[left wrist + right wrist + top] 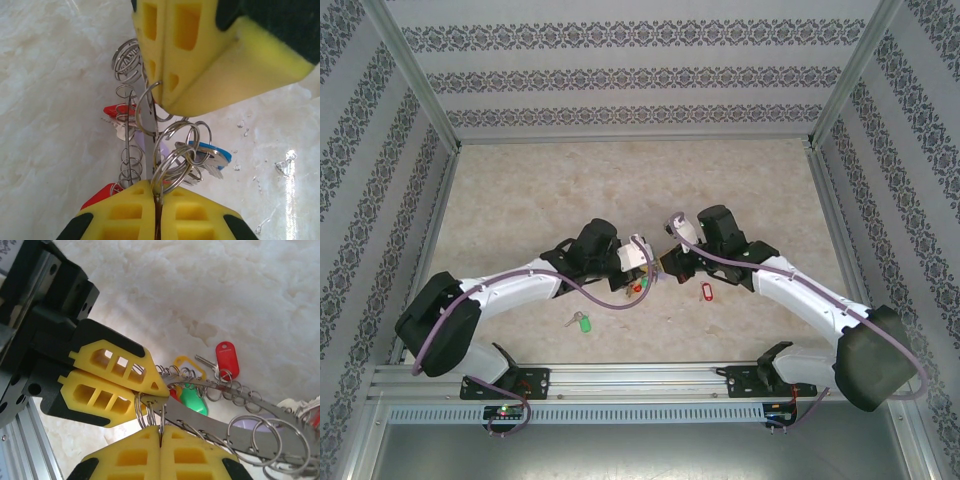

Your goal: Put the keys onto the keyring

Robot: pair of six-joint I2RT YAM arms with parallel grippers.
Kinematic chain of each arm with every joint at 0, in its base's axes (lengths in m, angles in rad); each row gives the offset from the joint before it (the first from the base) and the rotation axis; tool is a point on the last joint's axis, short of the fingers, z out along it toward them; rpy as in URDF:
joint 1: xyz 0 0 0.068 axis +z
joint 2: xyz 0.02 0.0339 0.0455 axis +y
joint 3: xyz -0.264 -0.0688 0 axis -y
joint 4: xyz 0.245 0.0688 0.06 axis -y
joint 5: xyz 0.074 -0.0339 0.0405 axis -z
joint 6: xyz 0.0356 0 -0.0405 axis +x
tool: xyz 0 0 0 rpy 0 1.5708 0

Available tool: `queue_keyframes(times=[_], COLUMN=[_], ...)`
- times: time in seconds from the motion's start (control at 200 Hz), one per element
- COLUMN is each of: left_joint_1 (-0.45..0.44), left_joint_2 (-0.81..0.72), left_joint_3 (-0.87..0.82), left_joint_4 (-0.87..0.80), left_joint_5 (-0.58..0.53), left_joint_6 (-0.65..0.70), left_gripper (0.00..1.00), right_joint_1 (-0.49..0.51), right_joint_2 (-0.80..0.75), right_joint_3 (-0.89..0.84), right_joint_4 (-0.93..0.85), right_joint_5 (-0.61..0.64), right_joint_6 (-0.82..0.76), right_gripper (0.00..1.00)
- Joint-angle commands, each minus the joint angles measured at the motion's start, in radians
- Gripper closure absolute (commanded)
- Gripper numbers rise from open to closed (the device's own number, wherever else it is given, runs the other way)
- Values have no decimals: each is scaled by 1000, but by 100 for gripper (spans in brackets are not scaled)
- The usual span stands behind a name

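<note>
Left gripper (157,194) is pinched fully together on the edge of the keyring (225,422), with one of the small split rings (186,145) caught at its tips. The right gripper (161,434) is likewise clamped tight on the grey band just beside it, the two nearly tip to tip. Between them the keyring appears lifted off the table (520,190), near its middle, its tagged keys dangling below. Gripping from two sides looks meant to steady the band and perhaps pry open a gap for threading. Neither gripper carries a loose key. The green-tagged key (582,322) lies on the table near the left arm, and the red-tagged key (227,360) lies flat just beyond the ring, on the right arm's side. By my judgement both are yet to be added, so one gripper must let go first.
</note>
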Motion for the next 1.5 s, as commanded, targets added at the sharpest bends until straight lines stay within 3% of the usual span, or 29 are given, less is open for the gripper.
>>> queue_keyframes(times=[0.0, 0.095, 0.425, 0.615, 0.729, 0.864, 0.959, 1.059, 1.169, 1.344, 1.494], left_joint_1=[-6, -18, -40, -40, -39, -33, -9, 21, 63, 165, 214], left_joint_2=[-23, -25, -37, -58, -65, -117, -197, -275, -369, -481, -512], left_joint_3=[-10, -10, -10, -18, -20, -47, -88, -99, -148, -240, -281], left_joint_4=[60, 57, 71, 81, 78, 112, 169, 150, 159, 170, 176], left_joint_5=[-114, -127, -84, -77, -65, -30, 78, 135, 72, -180, -138], left_joint_6=[5, 9, -26, -61, -85, -165, -231, -273, -327, -469, -467], left_gripper=[100, 100, 100, 98, 91, 68, 56, 55, 55, 57, 57], right_joint_1=[18, 37, 84, 76, 81, 44, -1, -63, -68, 43, 141], right_joint_2=[9, 33, 92, 111, 99, 75, 68, 81, 96, 147, 155], right_joint_3=[39, 82, 154, 174, 157, 120, 109, 128, 165, 208, 129], right_joint_4=[-76, -115, -55, -33, -2, 35, 24, 11, -29, -108, -76], right_joint_5=[62, 157, 270, 221, 190, 53, -81, -160, -179, -32, 14], right_joint_6=[94, 129, 158, 143, 88, -99, -289, -423, -611, -885, -981], right_gripper=[100, 100, 100, 100, 100, 100, 100, 100, 100, 100, 100])
